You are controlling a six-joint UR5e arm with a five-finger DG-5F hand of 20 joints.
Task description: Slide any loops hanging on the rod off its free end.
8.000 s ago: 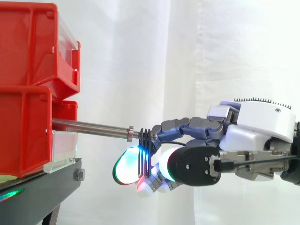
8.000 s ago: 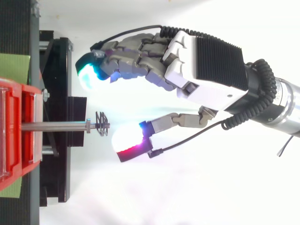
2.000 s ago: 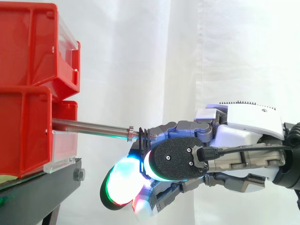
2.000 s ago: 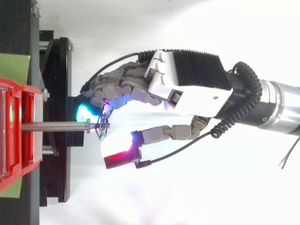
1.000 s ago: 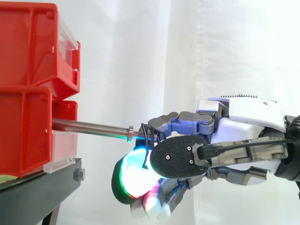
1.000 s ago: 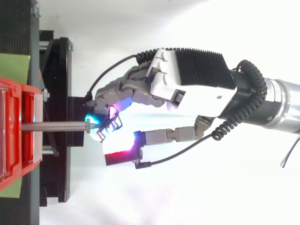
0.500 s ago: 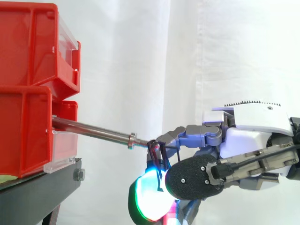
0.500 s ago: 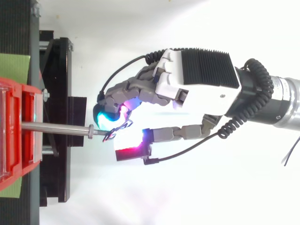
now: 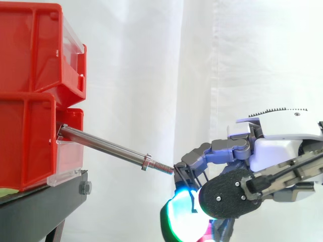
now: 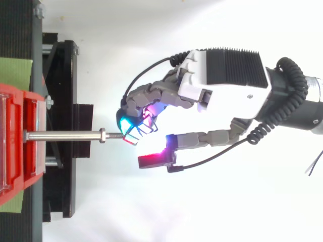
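Observation:
A steel rod sticks out of the lower red bin and slopes down to the right, with a nut ahead of its threaded free end. A small bunch of dark wire loops sits right at that tip; I cannot tell whether they still touch the thread. My hand comes in from the right with its fingers curled round the loops. From above, the loops lie just past the rod, under the curled fingers of the hand, and the thumb stands apart below them.
Two red bins are stacked on a black stand at the left, the upper bin overhanging the rod's root. A green sheet lies beside the bins. A white curtain hangs behind.
The hand has drawn back to the right and downward, carrying the loops along the thread to the rod's tip. The rod's free end has dipped lower than before.

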